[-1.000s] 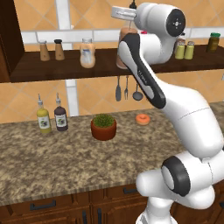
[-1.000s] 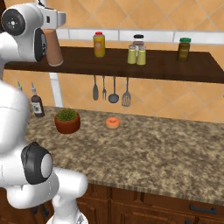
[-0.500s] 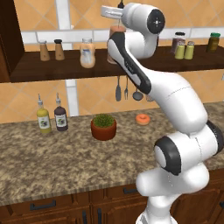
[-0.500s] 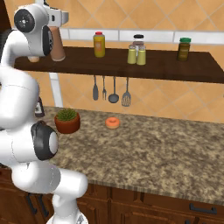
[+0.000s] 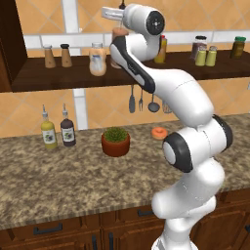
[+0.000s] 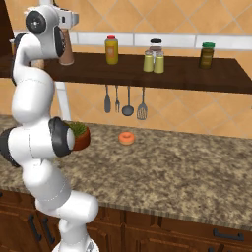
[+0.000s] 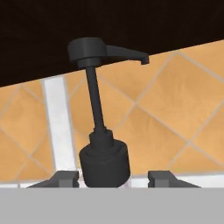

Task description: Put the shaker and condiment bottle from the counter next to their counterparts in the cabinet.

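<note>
Clamping the claw (image 7: 113,177) around the condiment bottle below the black collar, a finger tip at either side, pump spout reaching toward the upper right of the hand view; holding it at the upper left of the right base view, over the left stretch of the cabinet (image 6: 197,78); cannot tell whether the base is touching the shelf board.

Judging the bottle step to be in hand, at the point of placing; calls next for easing down until the base sits flat, close beside the salmon jar (image 5: 97,58) at upper left of the left base view, then letting go and backing off without catching the spout. Looks to have the shaker (image 6: 158,61) home already, one of a yellow-green pair standing close together at upper middle; cannot tell which of the two is the task's own.

Counting now, front to back; on the surface (image 5: 73,180): two small spouted bottles, one yellow (image 5: 48,133), one dark (image 5: 67,131); one potted plant (image 5: 115,141); one orange ring (image 5: 159,133); on the wall, four hanging utensils (image 6: 128,108); on the shelf: two wooden shakers (image 5: 49,56), one salmon jar, one yellow red-capped bottle (image 6: 111,49), two yellow-green shakers, one dark jar (image 6: 155,45) behind them, one green-lidded jar (image 6: 207,55).
</note>
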